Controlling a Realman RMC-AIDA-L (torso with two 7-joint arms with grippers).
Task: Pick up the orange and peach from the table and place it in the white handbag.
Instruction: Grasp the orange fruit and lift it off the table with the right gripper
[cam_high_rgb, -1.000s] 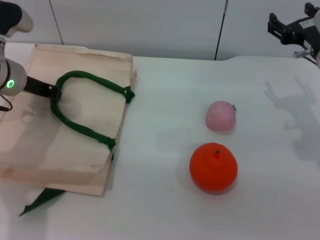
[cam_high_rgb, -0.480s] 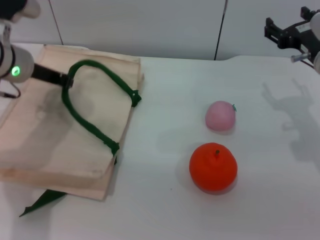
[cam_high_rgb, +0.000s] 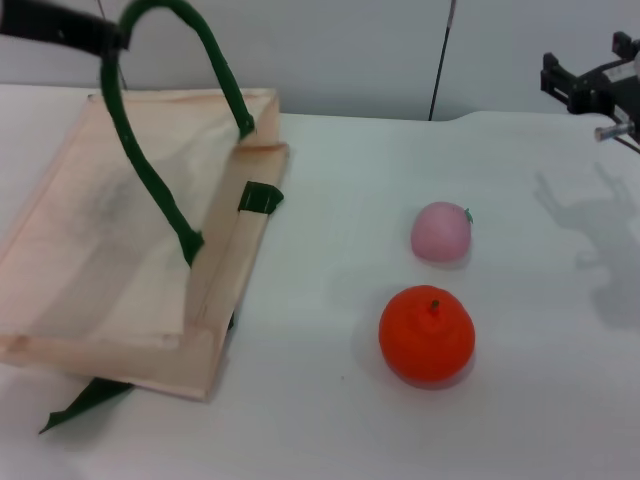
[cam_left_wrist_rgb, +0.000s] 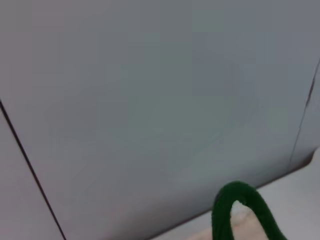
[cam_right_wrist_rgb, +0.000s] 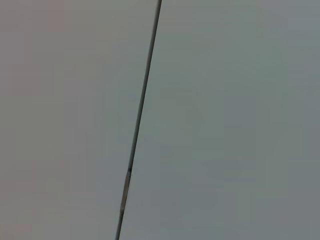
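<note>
The white handbag (cam_high_rgb: 120, 250) lies at the table's left, its upper side raised so the mouth gapes. My left gripper (cam_high_rgb: 112, 40) is high at the far left, shut on the bag's green handle (cam_high_rgb: 215, 60) and holding the loop up; the handle (cam_left_wrist_rgb: 240, 207) also shows in the left wrist view. The peach (cam_high_rgb: 441, 232) sits right of centre, and the larger orange (cam_high_rgb: 427, 334) rests just in front of it. My right gripper (cam_high_rgb: 588, 72) hangs open and empty at the far right, well above and behind both fruits.
A second green handle (cam_high_rgb: 85, 400) trails from under the bag's near corner. A grey panelled wall (cam_high_rgb: 330, 50) runs along the table's back edge. Bare white tabletop (cam_high_rgb: 330, 300) separates bag and fruit.
My left gripper has risen and pulled the green handle upward, lifting the bag's upper side and opening its mouth. The fruits have not moved; the right gripper has shifted only slightly.
</note>
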